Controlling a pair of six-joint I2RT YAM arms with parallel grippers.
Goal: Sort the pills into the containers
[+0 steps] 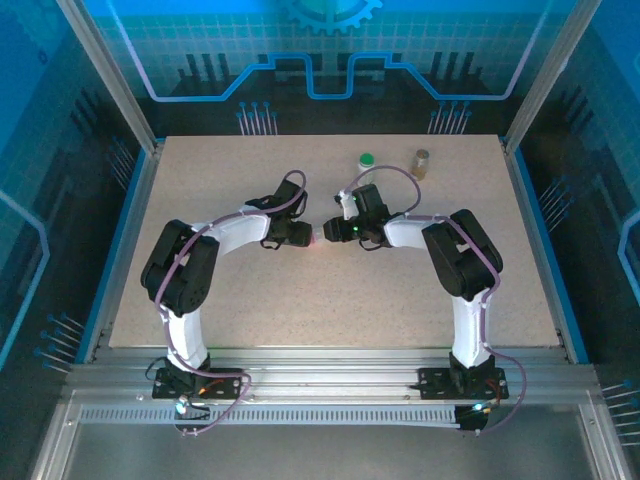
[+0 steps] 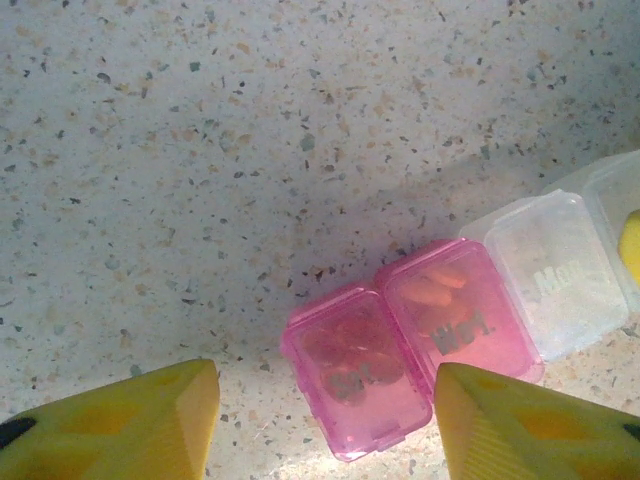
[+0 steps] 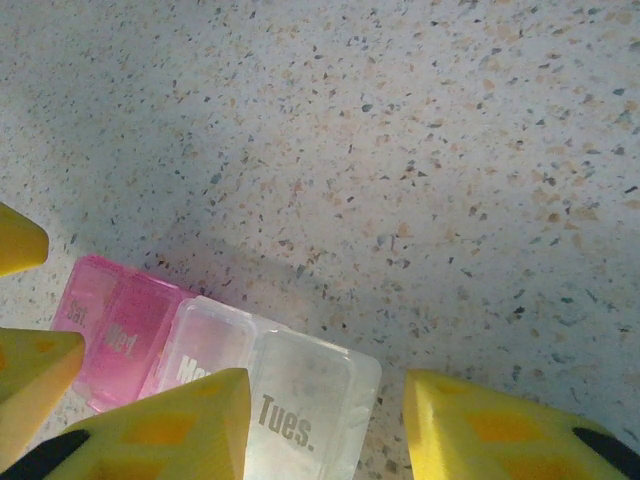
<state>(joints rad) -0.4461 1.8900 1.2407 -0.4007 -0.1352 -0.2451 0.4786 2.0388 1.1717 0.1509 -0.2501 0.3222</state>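
Note:
A weekly pill box (image 2: pixel 430 350) lies on the speckled table between both grippers. Its pink "Sat" compartment (image 2: pixel 360 380) and pink "Wed" compartment (image 2: pixel 455 315) have shut lids with reddish-orange pills (image 2: pixel 430 295) inside. My left gripper (image 2: pixel 325 430) is open, with one yellow finger on each side of the "Sat" end and not touching it. My right gripper (image 3: pixel 325 420) is open around the clear "Tues." compartment (image 3: pixel 300 400); its left finger (image 3: pixel 180 420) overlaps the box, and its right finger stands a little apart from it. In the top view the grippers meet at the pill box (image 1: pixel 317 237). Two containers stand at the back: a white bottle with green cap (image 1: pixel 367 160) and a brownish vial (image 1: pixel 421 162).
The clear "Mon" compartment (image 2: pixel 555 275) sits beside the pink ones. The left gripper's yellow fingers (image 3: pixel 25 375) show at the left edge of the right wrist view. The table (image 1: pixel 250 300) has raised blue rails along its left and right sides.

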